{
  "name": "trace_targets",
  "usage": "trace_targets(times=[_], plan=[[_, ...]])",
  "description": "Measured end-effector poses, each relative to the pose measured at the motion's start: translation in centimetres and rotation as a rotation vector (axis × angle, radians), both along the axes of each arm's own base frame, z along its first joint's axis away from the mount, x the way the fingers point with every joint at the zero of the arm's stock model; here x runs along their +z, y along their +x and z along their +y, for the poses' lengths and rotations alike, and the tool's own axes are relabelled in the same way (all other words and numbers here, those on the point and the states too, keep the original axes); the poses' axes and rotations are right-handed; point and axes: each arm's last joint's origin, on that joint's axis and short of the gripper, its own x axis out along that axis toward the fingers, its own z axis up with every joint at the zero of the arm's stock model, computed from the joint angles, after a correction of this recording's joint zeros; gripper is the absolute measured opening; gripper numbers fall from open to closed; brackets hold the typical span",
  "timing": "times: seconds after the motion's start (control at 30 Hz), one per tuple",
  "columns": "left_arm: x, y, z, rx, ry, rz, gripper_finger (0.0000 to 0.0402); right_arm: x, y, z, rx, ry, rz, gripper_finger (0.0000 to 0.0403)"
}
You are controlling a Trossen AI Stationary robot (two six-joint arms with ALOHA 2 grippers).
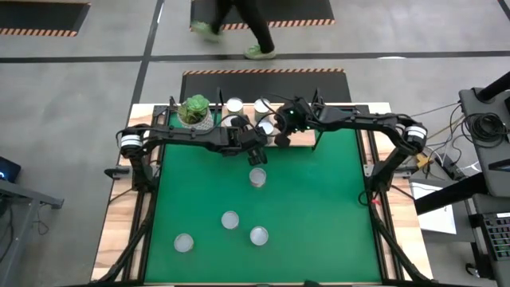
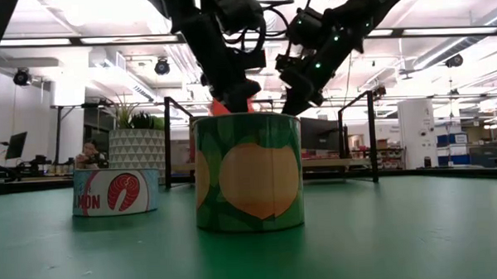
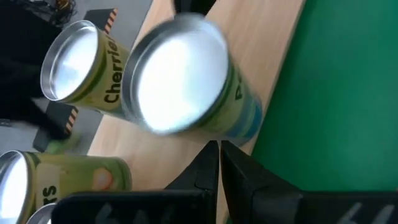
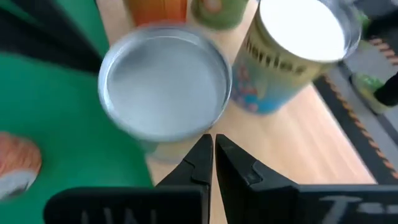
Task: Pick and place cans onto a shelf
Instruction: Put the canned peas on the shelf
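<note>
Several cans stand on the light-wood shelf (image 1: 304, 137) at the table's far edge, among them two side by side (image 1: 235, 105) (image 1: 261, 105). Several more stand on the green mat, one (image 1: 256, 177) just in front of the shelf; another, nearer the front, shows in the low view as the green can with a fruit label (image 2: 248, 173). My left gripper (image 1: 256, 153) (image 3: 219, 152) is shut and empty at the shelf's front edge, beside a green-labelled can (image 3: 180, 74). My right gripper (image 1: 280, 137) (image 4: 213, 146) is shut and empty over the shelf, at a silver-topped can (image 4: 165, 84). My left gripper's shut fingertips (image 3: 211, 149) stand close beside the lower side of the green-labelled can (image 3: 239, 121), which is on the shelf; I cannot tell whether they touch it. My right gripper's shut fingertips (image 4: 205, 144) stand at the near rim of the silver-topped can (image 4: 186, 134); I cannot tell whether they touch it.
A white pot with a green plant (image 1: 195, 112) stands at the shelf's left end. Three cans (image 1: 230, 220) (image 1: 259, 235) (image 1: 184, 242) stand nearer the front of the mat, among them a salmon can (image 2: 116, 191). A person walks past beyond the table (image 1: 239, 24).
</note>
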Motion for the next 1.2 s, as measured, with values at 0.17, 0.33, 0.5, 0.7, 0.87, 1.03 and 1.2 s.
trace_targets(times=[0.17,0.33,0.5,0.7,0.87,1.03,1.2], plan=[[-0.1,0.1,0.5,0.011,0.003,-0.010,0.0000,-0.3,0.3,-0.2,0.039,0.018,-0.020,0.0009],[-0.3,0.0,0.9,0.023,0.002,-0.002,0.0000,-0.2,0.2,0.3,0.081,0.061,-0.019,0.0009],[-0.4,-0.1,0.4,0.009,-0.003,0.028,0.0000,-0.1,-0.4,0.3,0.042,0.028,0.037,0.0009],[-0.2,-0.5,0.3,0.005,-0.004,0.055,0.0000,0.5,-0.7,-1.3,-0.038,-0.077,0.003,0.0009],[-0.2,-0.8,1.3,0.030,-0.004,0.056,0.0000,0.0,0.1,-2.1,-0.028,-0.106,-0.050,0.0009],[-0.2,-0.8,1.8,0.045,-0.002,0.044,0.0000,-0.4,0.3,-1.9,0.049,-0.051,-0.061,0.0009],[-0.1,-0.7,1.9,0.040,0.006,0.029,0.0000,-0.3,-0.2,-1.3,0.090,0.008,-0.026,0.0009]])
